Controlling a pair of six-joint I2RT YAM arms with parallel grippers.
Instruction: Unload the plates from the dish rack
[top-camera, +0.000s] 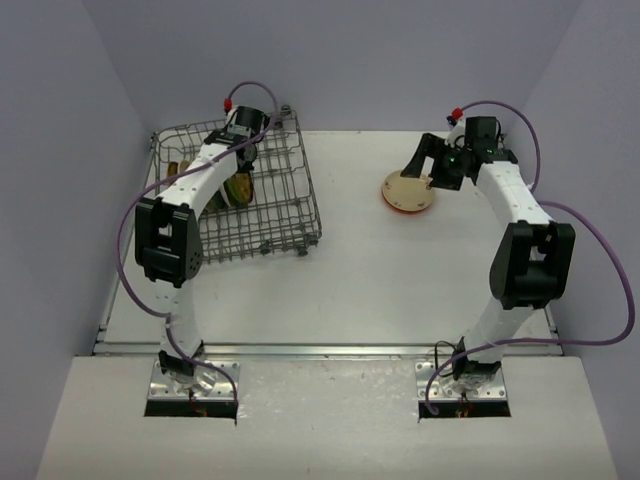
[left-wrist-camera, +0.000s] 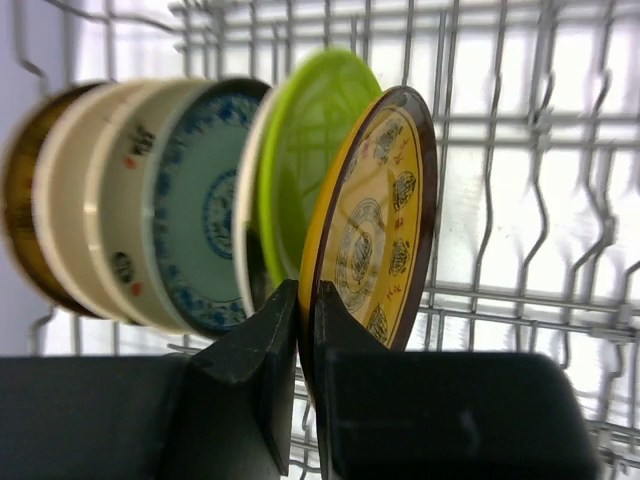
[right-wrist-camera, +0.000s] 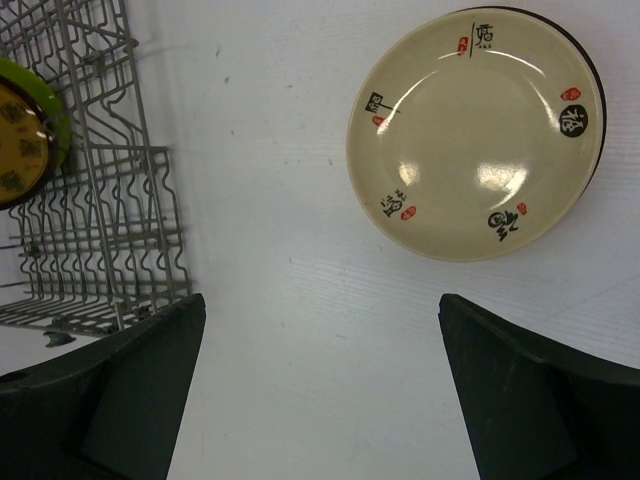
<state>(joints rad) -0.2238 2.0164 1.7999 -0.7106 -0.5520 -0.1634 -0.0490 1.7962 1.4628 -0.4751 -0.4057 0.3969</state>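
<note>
The grey wire dish rack (top-camera: 290, 205) stands at the table's far left. Inside it, several plates stand on edge in a row: a yellow-brown patterned plate (left-wrist-camera: 375, 220), a lime green one (left-wrist-camera: 310, 140), a teal-patterned one (left-wrist-camera: 205, 210) and a beige one (left-wrist-camera: 100, 200). My left gripper (left-wrist-camera: 307, 300) reaches into the rack (top-camera: 240, 170) and is shut on the upper rim of the yellow-brown plate. A beige plate with black and red characters (right-wrist-camera: 475, 135) lies flat on the table at the far right (top-camera: 408, 190). My right gripper (right-wrist-camera: 322, 300) hovers open just beside it, holding nothing.
The rack's right side (right-wrist-camera: 110, 230) shows in the right wrist view, with bare white table between it and the flat plate. Pale walls close in the table at the back and both sides. A metal strip (top-camera: 330, 350) runs along the near edge.
</note>
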